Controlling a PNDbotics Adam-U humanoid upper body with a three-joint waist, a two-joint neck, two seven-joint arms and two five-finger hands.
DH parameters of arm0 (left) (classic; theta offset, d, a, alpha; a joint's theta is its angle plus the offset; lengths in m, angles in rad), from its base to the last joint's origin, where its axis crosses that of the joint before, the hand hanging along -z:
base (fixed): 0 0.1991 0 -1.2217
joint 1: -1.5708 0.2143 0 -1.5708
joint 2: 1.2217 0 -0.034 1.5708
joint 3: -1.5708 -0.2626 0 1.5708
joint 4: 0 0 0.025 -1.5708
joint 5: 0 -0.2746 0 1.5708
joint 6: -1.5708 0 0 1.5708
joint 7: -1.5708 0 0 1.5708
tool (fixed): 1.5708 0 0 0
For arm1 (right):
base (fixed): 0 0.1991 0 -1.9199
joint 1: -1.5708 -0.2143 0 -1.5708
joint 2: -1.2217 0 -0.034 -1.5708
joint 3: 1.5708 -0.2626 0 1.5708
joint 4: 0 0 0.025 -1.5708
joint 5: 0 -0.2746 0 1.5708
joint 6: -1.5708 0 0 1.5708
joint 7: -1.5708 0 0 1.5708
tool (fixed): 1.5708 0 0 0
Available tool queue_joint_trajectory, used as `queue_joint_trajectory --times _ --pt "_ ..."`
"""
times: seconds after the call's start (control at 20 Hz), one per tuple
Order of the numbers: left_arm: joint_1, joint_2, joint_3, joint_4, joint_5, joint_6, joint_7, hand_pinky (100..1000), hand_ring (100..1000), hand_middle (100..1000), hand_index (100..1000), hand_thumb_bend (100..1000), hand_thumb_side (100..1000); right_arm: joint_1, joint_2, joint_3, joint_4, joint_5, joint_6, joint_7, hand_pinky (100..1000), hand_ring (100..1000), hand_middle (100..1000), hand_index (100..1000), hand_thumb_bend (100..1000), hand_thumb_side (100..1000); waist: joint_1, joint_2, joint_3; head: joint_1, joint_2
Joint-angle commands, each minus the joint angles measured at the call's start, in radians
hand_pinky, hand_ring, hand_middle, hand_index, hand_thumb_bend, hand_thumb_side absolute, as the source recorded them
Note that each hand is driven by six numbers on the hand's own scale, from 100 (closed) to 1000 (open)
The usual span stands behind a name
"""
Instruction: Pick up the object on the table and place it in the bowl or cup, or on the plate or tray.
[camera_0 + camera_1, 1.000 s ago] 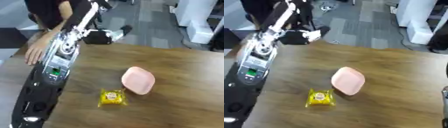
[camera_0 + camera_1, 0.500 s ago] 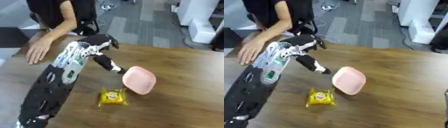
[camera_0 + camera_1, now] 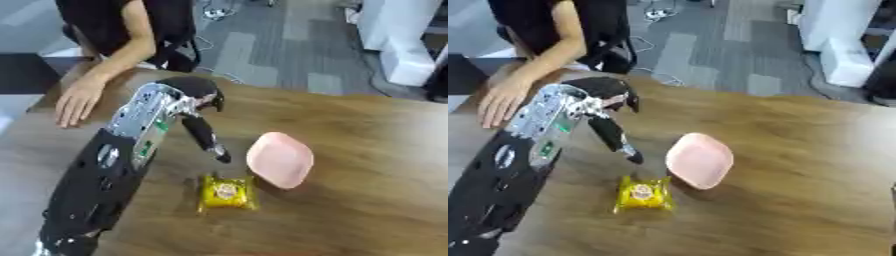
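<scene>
I am bringing the left hand (image 3: 206, 137) over the table (image 3: 376, 165), its fingers curved and reaching forward to the right, the thumb apart from them, holding nothing. The yellow packet (image 3: 227, 192) is lying flat just below and slightly to the right of the thumb tip, near but apart from it. The pink plate (image 3: 280, 159) is sitting just to the right of the hand, its lower edge close to the packet's upper right corner; I cannot tell whether the two are touching.

For this step, I am judging that the hand should be lowering directly above the packet, fingers and thumb spreading first, then closing across the packet's shorter sides so the thin wrapper is not sliding away. The approach should be avoiding the plate rim.

The thumb is visible apart from the fingers, reaching down and to the right. The packet's printing is unreadable. The right hand is not identifiable; only a dark sliver is showing at the right eye view's lower right edge
</scene>
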Motion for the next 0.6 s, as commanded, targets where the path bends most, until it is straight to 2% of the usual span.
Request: queue_joint_trajectory --times 0.05,0.25,0.45,0.6 --pt "-0.006 -0.008 0.007 -0.048 0.06 -0.029 -0.001 492 632 719 755 764 567 -0.001 -0.008 -0.002 -0.013 -0.001 0.002 0.006 432 526 740 708 100 1000 0.003 -0.01 0.001 -0.011 0.0" --pt "-0.003 -0.012 0.002 -0.092 0.172 -0.059 -0.001 469 617 706 749 745 568 0.002 -0.009 -0.003 -0.013 0.002 0.003 0.008 430 526 740 707 100 1000 0.004 -0.011 0.004 -0.019 0.0" --pt "-0.001 -0.009 0.005 -0.102 0.186 -0.062 -0.001 462 612 702 745 735 582 0.002 -0.009 -0.005 -0.013 0.003 0.003 0.007 428 525 739 706 100 1000 0.004 -0.009 0.005 -0.04 0.0" --pt "0.001 -0.011 0.012 -0.101 0.182 -0.061 -0.001 465 605 696 745 765 588 0.003 -0.008 -0.005 -0.013 0.005 0.003 0.009 426 524 739 707 100 1000 0.004 -0.008 0.007 -0.06 0.0"
